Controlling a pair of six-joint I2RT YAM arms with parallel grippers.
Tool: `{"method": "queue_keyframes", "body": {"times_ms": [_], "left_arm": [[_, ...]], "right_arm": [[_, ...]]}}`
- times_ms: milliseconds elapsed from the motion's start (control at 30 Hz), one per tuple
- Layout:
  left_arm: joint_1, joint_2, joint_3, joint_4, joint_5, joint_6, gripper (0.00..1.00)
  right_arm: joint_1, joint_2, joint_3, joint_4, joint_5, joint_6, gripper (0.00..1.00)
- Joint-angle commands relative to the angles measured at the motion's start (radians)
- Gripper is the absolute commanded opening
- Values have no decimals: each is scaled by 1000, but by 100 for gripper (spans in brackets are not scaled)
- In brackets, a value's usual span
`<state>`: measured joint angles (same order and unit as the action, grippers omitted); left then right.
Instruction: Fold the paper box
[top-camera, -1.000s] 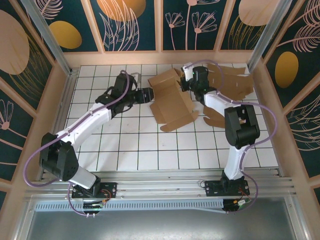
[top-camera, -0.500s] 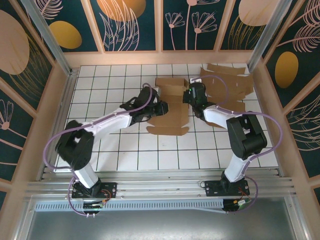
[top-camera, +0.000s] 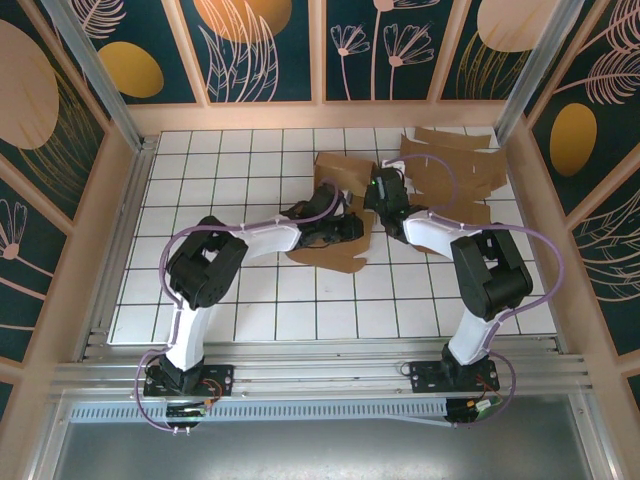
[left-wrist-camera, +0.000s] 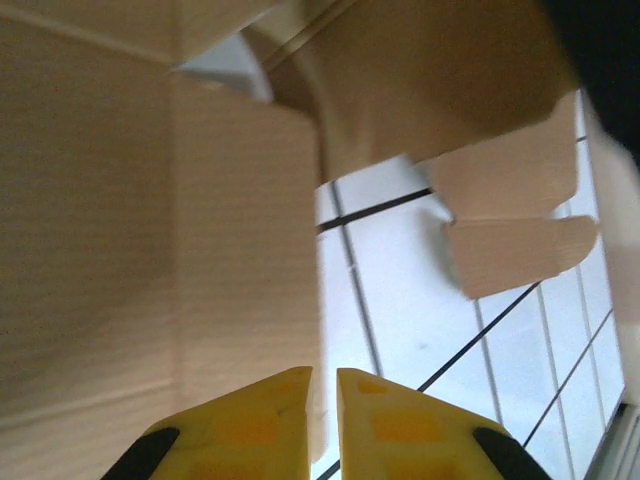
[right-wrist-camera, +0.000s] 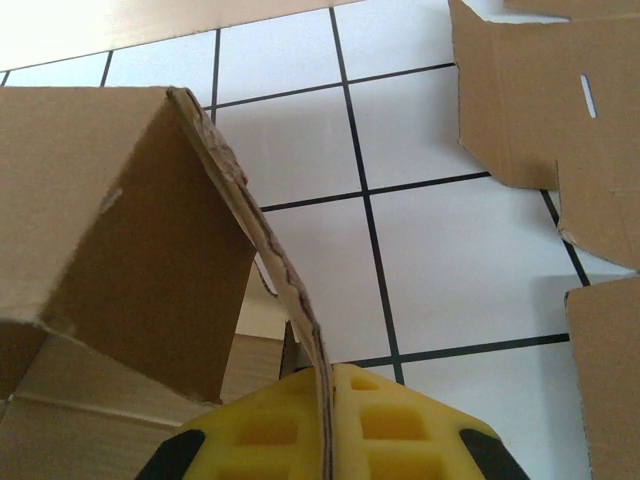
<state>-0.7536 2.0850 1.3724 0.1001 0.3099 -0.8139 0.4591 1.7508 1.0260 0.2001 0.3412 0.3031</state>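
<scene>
The paper box (top-camera: 335, 258) is a brown cardboard blank, partly raised, lying mid-table toward the back. My left gripper (top-camera: 333, 228) reaches in from the left onto its near side. In the left wrist view the yellow fingers (left-wrist-camera: 250, 415) are nearly shut beside a cardboard panel (left-wrist-camera: 120, 250), the left gripper (left-wrist-camera: 322, 375) still closing and not pinching it. My right gripper (top-camera: 370, 203) holds the box's right side. The right wrist view has the right gripper (right-wrist-camera: 325, 372) shut on an upright flap edge of the box (right-wrist-camera: 130, 220).
Several flat cardboard blanks (top-camera: 455, 170) lie stacked at the back right, also near in the right wrist view (right-wrist-camera: 540, 100). White tiled table (top-camera: 260, 300) stretches in front of the box. Patterned walls and a wooden rim (top-camera: 120, 200) enclose the table.
The left arm has swung right and in to the box's near side and its jaws have narrowed and are still closing, with no panel held. The box has turned and dropped lower, with the right gripper still gripping it.
</scene>
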Motion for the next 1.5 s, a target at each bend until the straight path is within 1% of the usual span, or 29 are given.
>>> {"method": "queue_keyframes", "body": {"times_ms": [0, 100, 167, 300, 400, 567, 767, 900, 967, 1067, 1167, 1233, 1267, 1400, 1467], "left_arm": [[2, 55, 50, 43, -1, -40, 13], [0, 101, 63, 56, 49, -65, 12], [0, 114, 44, 67, 57, -77, 11], [1, 126, 3, 46, -6, -71, 9], [0, 148, 6, 23, -47, -48, 8], [1, 173, 1, 30, -63, -44, 8], [1, 182, -6, 57, -48, -61, 8], [0, 158, -10, 82, -31, -67, 8], [0, 119, -38, 110, -46, -73, 9], [0, 51, -78, 137, -84, -81, 14], [0, -14, -117, 145, -131, -91, 22], [3, -61, -143, 146, -152, -103, 24], [5, -81, -152, 139, -162, -107, 26], [13, -189, -188, 95, -226, -134, 36], [24, -255, -207, 61, -270, -151, 38]], "right_arm": [[17, -37, 12, -13, 32, 63, 0], [17, -39, 8, -18, 21, 95, 0], [18, -37, 12, -28, 20, 108, 0], [19, -29, 21, -43, 23, 133, 0], [21, -18, 39, -63, 12, 142, 0], [29, 8, 107, -179, 7, 188, 0], [57, 61, 213, -346, 74, 290, 0], [82, 107, 199, -337, 150, 316, 0], [102, 124, 177, -300, 196, 307, 0], [109, 140, 155, -265, 219, 298, 0], [112, 139, 135, -242, 224, 298, 1], [112, 138, 125, -231, 227, 297, 1], [112, 136, 121, -223, 226, 295, 1], [113, 137, 110, -209, 225, 292, 1], [113, 141, 111, -208, 226, 294, 1]]}}
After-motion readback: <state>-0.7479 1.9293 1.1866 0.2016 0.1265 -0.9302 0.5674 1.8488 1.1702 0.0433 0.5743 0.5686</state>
